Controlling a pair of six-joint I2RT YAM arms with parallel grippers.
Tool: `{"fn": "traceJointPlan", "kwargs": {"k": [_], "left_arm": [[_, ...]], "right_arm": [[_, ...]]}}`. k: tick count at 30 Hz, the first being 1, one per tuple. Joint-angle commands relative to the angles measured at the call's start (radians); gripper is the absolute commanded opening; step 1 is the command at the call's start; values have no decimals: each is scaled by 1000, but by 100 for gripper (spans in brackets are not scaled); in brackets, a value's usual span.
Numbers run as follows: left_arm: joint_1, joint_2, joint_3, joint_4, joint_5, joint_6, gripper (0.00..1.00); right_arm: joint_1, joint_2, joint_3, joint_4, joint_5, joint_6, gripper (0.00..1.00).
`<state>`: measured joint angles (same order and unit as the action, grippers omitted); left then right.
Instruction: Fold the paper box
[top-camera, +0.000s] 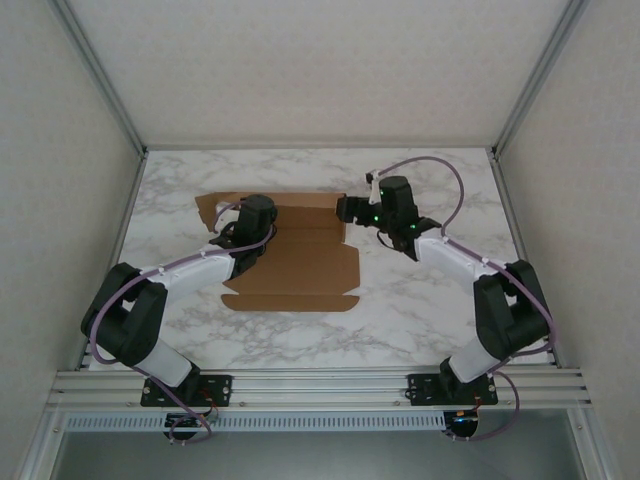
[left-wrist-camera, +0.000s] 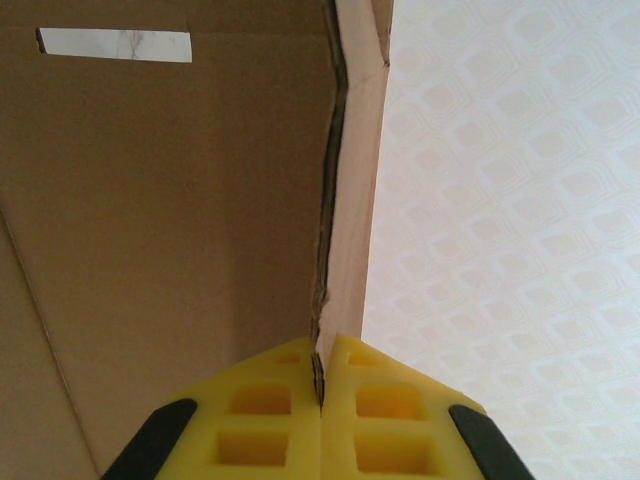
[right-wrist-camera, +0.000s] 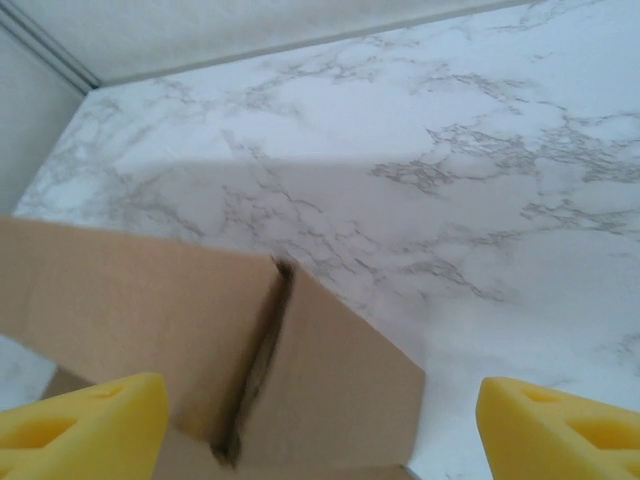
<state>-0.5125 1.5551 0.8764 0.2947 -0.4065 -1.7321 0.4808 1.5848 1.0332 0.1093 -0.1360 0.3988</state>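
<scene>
Marble table (top-camera: 430, 300) inside pale walls (top-camera: 40, 150), bare right of the paper box (top-camera: 300, 275).
Left gripper (left-wrist-camera: 320, 395) pinches a raised flap (left-wrist-camera: 352, 200); right gripper (right-wrist-camera: 320, 425) spread wide at the box's right edge.

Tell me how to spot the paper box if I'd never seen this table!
Look at the white marble table. The paper box lies a bit left of its middle, a mostly flat sheet with flaps, one edge pinched by the left gripper. It is the only brown cardboard thing there.
</scene>
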Motion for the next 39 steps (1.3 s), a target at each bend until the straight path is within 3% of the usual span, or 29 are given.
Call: {"fn": "traceJointPlan", "kwargs": {"k": [1, 9, 17, 22, 26, 29, 34, 39], "left_arm": [[0, 49, -31, -127, 72, -3, 0], [2, 56, -25, -127, 80, -6, 0], [2, 55, -37, -117, 92, -2, 0], [8, 19, -57, -100, 83, 35, 18], [15, -17, -67, -105, 79, 66, 26], [20, -28, -77, -95, 74, 77, 26], [29, -10, -78, -79, 87, 74, 22], [35, 0, -60, -75, 87, 72, 21]], "right_arm": [[2, 49, 86, -57, -36, 84, 76], [2, 114, 124, -109, 8, 116, 55], [-5, 122, 95, -126, 25, 127, 48], [-22, 116, 101, -149, 19, 125, 47], [-27, 122, 130, -183, 11, 90, 47], [-29, 127, 154, -195, -25, 60, 55], [-27, 30, 60, -83, -19, 48, 83], [-16, -124, -151, 127, 65, 9, 82]]}}
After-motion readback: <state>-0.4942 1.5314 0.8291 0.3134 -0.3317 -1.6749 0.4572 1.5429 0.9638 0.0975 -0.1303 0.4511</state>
